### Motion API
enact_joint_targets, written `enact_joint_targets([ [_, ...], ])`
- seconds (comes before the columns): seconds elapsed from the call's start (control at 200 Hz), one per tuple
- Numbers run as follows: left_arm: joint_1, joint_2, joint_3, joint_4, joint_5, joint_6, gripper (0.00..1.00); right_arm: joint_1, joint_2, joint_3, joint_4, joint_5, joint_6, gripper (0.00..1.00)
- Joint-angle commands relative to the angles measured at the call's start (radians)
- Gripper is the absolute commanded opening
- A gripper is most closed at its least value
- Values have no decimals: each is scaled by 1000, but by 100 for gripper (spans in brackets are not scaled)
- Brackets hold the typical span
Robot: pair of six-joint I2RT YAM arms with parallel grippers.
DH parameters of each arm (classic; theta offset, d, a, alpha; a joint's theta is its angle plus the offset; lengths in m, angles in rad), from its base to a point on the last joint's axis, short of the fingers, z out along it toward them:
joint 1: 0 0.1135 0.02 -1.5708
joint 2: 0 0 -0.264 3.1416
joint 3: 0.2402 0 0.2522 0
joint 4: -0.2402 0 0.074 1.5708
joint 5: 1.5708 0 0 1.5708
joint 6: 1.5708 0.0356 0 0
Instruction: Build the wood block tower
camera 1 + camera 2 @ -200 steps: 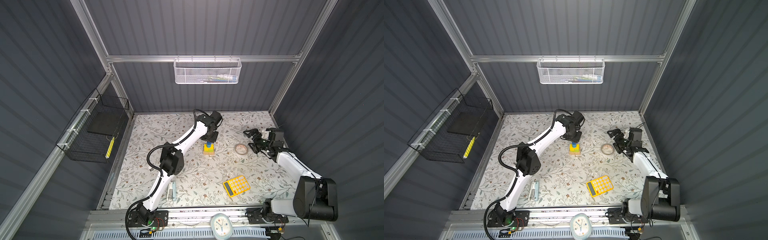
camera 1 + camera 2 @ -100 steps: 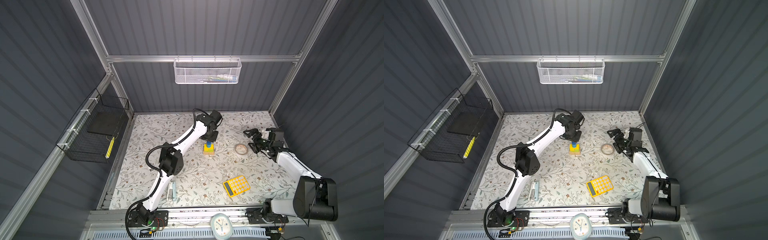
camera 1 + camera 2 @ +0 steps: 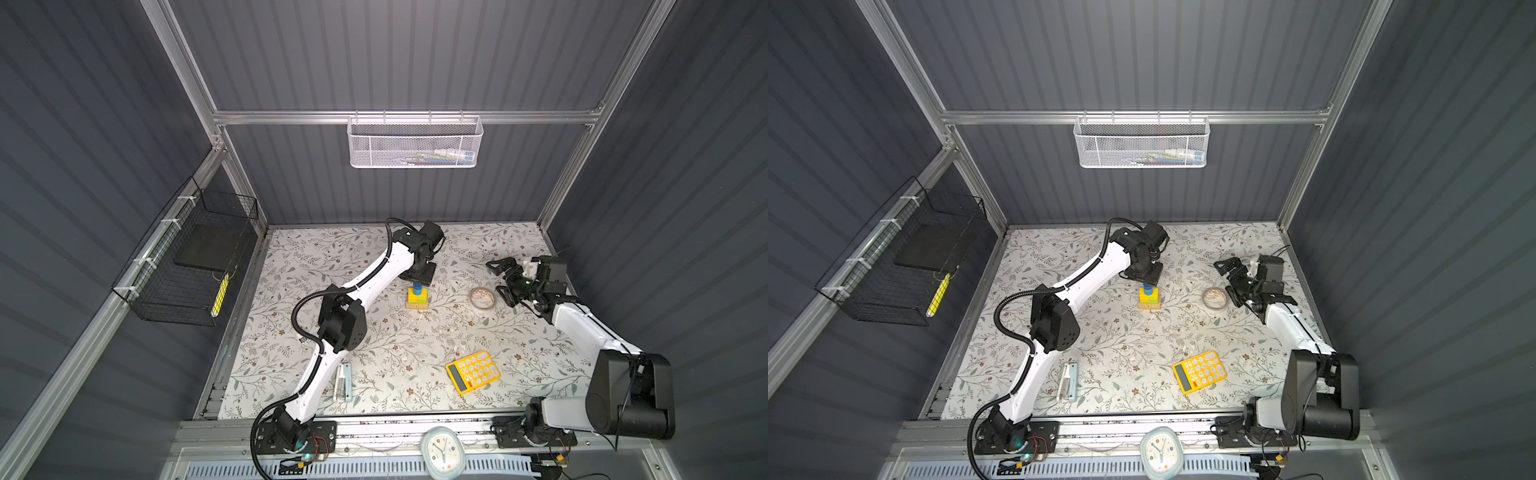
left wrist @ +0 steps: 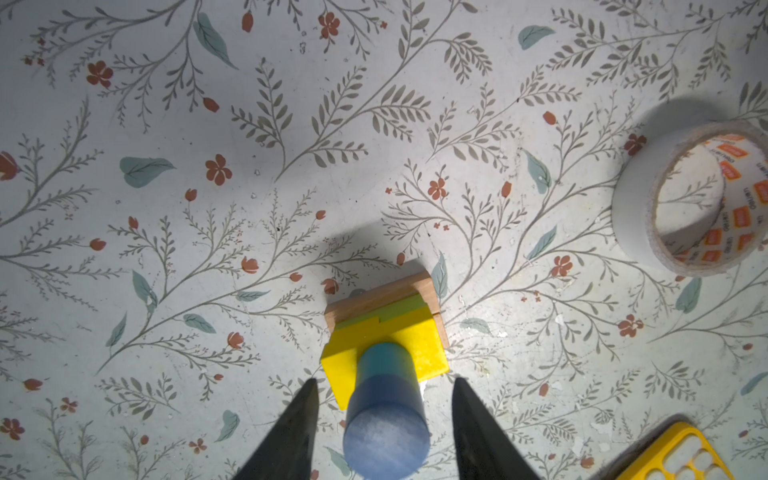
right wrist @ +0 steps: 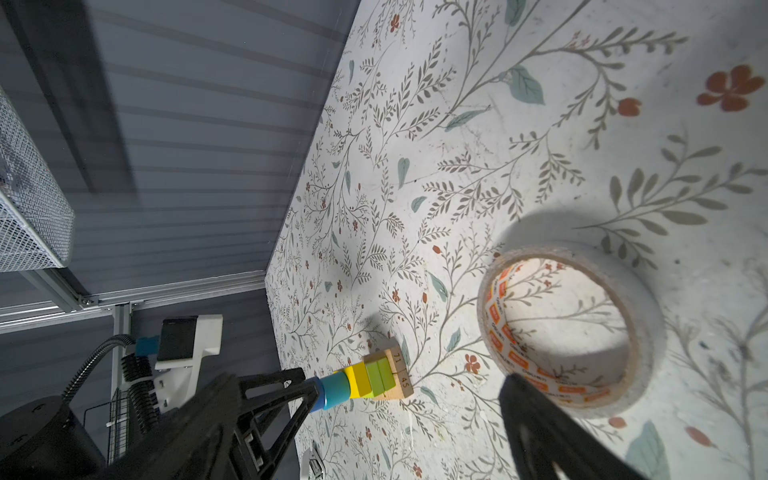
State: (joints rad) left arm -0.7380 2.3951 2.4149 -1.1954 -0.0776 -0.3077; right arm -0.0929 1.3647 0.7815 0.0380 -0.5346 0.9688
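Toward the middle of the worktop's (image 3: pixel 374 345) back edge, the left gripper (image 4: pixel 383 380) hung with jaws apart, still astride the top of the block tower (image 3: pixel 417 297). The right gripper (image 3: pixel 494 277) gaped wide near the right edge. The tower stood upright up to its top blue cylinder (image 4: pixel 384 428). No loose blocks showed, so stacking looked done and only backing away remained.

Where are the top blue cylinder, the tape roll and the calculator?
Top blue cylinder (image 4: pixel 386 444): left wrist view, on its round top face.
Tape roll (image 5: pixel 650 316): right wrist view, on its outer wall.
Calculator (image 3: pixel 473 371): in a top view, on its keypad.
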Motion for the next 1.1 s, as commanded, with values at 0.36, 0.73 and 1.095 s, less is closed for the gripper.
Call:
enact_joint_targets([
  [0.36,9,-186,25,39,-74,19,100,-4,-18,34,-36,-8,-25,99],
  [0.73,25,-539,-250,191,-255,62,100,-4,-160,143,-268,111,-209,99],
  [1.095,138,-1037,-910,587,-437,27,100,-4,-335,177,-439,367,-591,99],
])
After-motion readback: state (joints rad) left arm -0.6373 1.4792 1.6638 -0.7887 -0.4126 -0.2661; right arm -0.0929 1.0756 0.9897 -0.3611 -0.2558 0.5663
